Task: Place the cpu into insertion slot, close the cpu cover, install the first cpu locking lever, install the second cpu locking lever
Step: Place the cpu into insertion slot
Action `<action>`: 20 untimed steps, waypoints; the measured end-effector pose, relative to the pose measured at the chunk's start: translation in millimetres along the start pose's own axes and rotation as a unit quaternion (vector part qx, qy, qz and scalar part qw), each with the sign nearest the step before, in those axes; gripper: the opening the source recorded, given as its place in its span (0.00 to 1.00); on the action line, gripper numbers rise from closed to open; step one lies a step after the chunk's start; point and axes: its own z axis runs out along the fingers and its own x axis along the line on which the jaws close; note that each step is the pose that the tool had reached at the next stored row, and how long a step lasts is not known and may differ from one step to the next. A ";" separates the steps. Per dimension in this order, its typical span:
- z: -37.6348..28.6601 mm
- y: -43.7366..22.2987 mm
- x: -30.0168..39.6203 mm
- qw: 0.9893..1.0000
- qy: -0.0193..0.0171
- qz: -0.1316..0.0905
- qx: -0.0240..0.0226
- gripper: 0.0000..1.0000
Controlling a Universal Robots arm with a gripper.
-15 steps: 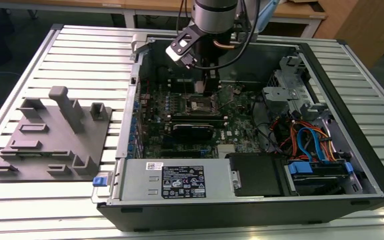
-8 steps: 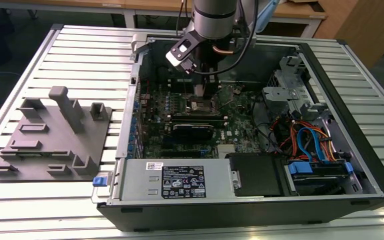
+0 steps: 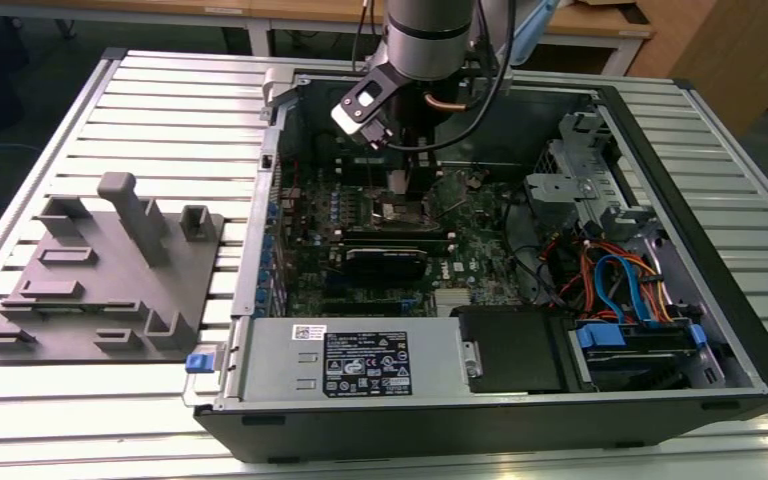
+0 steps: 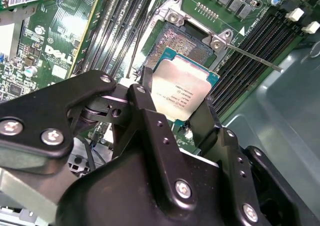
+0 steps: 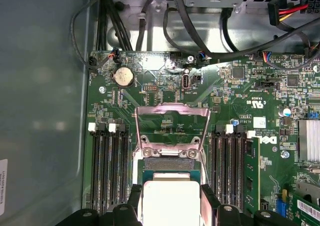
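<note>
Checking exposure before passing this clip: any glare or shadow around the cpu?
First wrist view: cpu top glares pale, open cpu cover catches a sheen. Second wrist view: cpu evenly lit. Exterior view: insertion slot dim beneath the arm.

The exterior view looks steeply down from above and well back, taking in the whole open computer case (image 3: 491, 425) on the slatted table (image 3: 157, 100). The first wrist view faces almost straight down on the motherboard (image 5: 230, 86), close. The second wrist view looks slantwise past the gripper (image 4: 175, 98), closer still. Both wrist views share the cpu (image 5: 170, 201) and insertion slot (image 5: 170, 163).
</note>
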 end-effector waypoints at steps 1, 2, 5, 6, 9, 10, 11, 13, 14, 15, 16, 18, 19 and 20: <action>0.0 0.0 0.0 1.000 0.000 0.000 0.000 0.54; 0.0 0.0 0.0 1.000 0.000 0.000 0.000 0.54; 0.0 -0.1 0.0 1.000 0.000 0.000 0.000 0.54; 0.1 -0.1 0.0 1.000 0.000 0.000 0.000 0.54; 2.5 -0.3 -0.1 1.000 0.000 0.000 0.000 0.54; 4.0 -0.3 -0.1 1.000 0.000 0.000 0.000 0.54; 5.5 -0.4 -0.1 1.000 0.000 0.000 0.000 0.54; 9.0 -0.6 -0.2 1.000 0.000 0.000 0.000 0.54; 10.8 -0.7 -0.3 1.000 0.000 0.000 0.000 0.54; 12.6 -0.8 -0.3 1.000 0.000 0.000 0.000 0.54; 14.4 -0.9 -0.4 1.000 0.000 0.000 0.000 0.54; 18.1 -1.1 -0.5 1.000 0.000 0.000 0.000 0.54; 19.9 -1.2 -0.6 1.000 0.000 -0.001 0.000 0.54; 21.7 -1.3 -0.6 1.000 0.000 -0.001 0.000 0.54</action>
